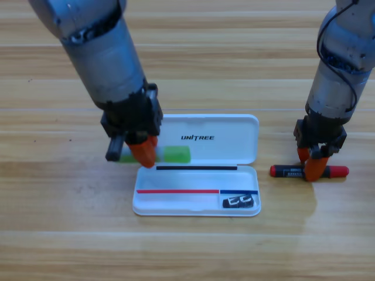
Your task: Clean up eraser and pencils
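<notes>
Straddling the red pencil (309, 171) on the table right of the white case (246, 126), the right gripper (312, 167) is open around its middle. Light, stiff, slippery. The left gripper (143, 153) clamps the green pencil (176, 154); the eraser (240, 202) lies inside.

A pale, striped wood grain is shown by the wooden table (187, 252). Black UNITREE lettering is carried by the white rectangular plastic case (199, 170). White markings are borne by the small black eraser block (239, 202). A black label band is printed on the red pencil stick (309, 171); light green is seen on the other pencil stick (176, 154).
</notes>
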Motion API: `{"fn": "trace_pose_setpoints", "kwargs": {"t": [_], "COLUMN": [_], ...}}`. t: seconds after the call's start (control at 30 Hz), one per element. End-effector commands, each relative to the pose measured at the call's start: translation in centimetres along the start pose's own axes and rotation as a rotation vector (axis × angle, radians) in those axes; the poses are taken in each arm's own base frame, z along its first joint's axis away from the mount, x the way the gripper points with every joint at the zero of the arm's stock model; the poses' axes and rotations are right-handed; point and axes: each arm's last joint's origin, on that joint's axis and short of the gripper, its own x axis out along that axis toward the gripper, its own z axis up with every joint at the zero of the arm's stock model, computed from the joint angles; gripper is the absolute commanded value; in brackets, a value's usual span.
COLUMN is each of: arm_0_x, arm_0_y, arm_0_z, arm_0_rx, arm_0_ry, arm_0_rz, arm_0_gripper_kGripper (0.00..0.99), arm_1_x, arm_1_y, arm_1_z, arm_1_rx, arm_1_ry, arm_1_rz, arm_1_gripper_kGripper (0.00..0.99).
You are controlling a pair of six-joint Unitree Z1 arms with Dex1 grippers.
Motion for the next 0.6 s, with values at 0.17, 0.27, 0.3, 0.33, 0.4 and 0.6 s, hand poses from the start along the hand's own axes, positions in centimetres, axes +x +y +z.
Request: {"fn": "trace_pose_setpoints", "kwargs": {"t": [0.17, 0.27, 0.3, 0.33, 0.4, 0.6], "arm_0_x": [4.3, 5.3, 5.6, 5.9, 6.5, 7.5], "arm_0_y": [-1.3, -1.4, -1.4, -1.4, -1.2, -0.1], "arm_0_z": [2.5, 2.9, 3.1, 3.1, 3.4, 4.8], "arm_0_rx": [0.051, 0.05, 0.053, 0.052, 0.051, 0.043], "arm_0_ry": [0.063, 0.075, 0.077, 0.082, 0.082, 0.083], "arm_0_rz": [-0.095, -0.112, -0.117, -0.124, -0.138, -0.192], "arm_0_gripper_kGripper": [0.0, 0.0, 0.0, 0.0, 0.0, 0.0], "arm_1_x": [3.2, 2.2, 1.7, 1.2, 0.0, -3.7], "arm_1_y": [-0.5, -0.4, -0.3, -0.3, 0.0, 1.9], "arm_1_z": [-1.2, -1.2, -1.2, -1.2, -1.3, -1.9], "arm_1_rx": [0.017, 0.024, 0.036, 0.046, 0.06, 0.055], "arm_1_ry": [0.038, 0.024, 0.018, 0.012, -0.002, -0.037], "arm_1_rz": [0.068, 0.05, 0.039, 0.028, 0.006, -0.045], "arm_1_gripper_kGripper": [0.0, 0.0, 0.0, 0.0, 0.0, 0.0]}}
